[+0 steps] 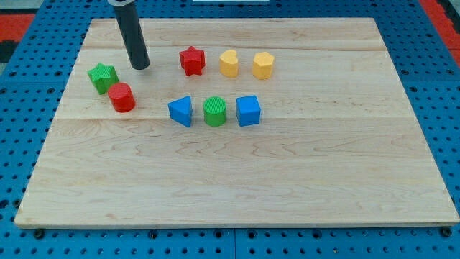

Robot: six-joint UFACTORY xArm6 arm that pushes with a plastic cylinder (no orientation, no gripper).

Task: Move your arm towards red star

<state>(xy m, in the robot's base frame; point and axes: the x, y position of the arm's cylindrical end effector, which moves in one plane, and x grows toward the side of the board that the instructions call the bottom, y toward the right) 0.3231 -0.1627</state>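
Observation:
The red star (191,60) sits on the wooden board (237,180) near the view's top, left of centre. My tip (140,67) rests on the board to the star's left, about a block's width and a half away, touching no block. The green star (103,77) and the red cylinder (121,97) lie to the lower left of my tip.
A yellow heart (228,62) and a yellow hexagon (263,65) stand right of the red star. Below them is a row: blue triangle (180,111), green cylinder (214,111), blue cube (248,110). Blue pegboard surrounds the board.

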